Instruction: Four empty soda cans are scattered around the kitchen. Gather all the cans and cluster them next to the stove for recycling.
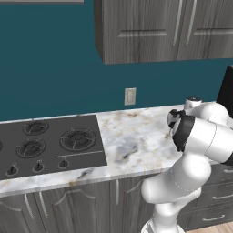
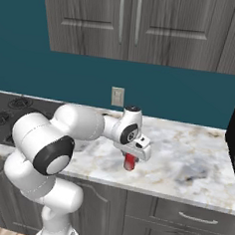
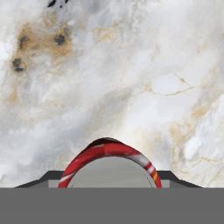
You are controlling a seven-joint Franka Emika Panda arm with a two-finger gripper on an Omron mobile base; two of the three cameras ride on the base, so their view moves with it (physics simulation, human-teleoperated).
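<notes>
While you look at the centre of the right base view:
Can: the soda can [image 2: 130, 161] stands upright on the marble counter [image 2: 186, 160], below the hand.
Gripper: the gripper [image 2: 131, 159] comes from above, and its jaws sit on both sides of the can; it seems they are closed on it.
Hand view: you see the silver top with its red rim [image 3: 111, 164] at bottom centre, between the fingertips [image 3: 48, 178].
Stove: the stove [image 1: 45, 143] lies at the left of the left base view, well apart from the can.
Reason: I judge you grip from the top so the can stays vertical for the carry toward the stove.
</notes>
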